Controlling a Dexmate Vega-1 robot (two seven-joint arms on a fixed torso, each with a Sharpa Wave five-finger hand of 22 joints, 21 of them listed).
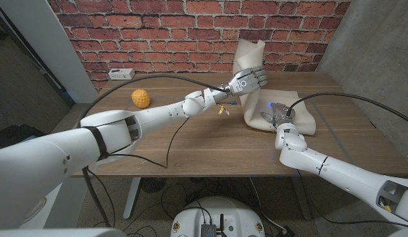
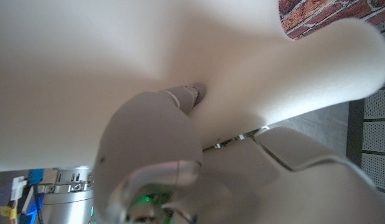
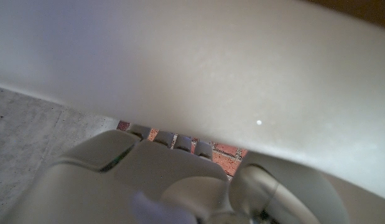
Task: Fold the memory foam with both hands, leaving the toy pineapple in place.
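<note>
Your left hand (image 1: 248, 79) fingers grasp the cream memory foam sheet's (image 1: 253, 56) raised flap at twelve o'clock; your right hand (image 1: 280, 117) presses down its flat part; fold toward six.

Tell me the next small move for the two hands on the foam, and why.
Probably carry the left hand toward the right hand, laying the raised flap over. The memory foam stands lifted on its left side, while its right part lies on the table under the right hand. The toy pineapple sits well clear.
</note>
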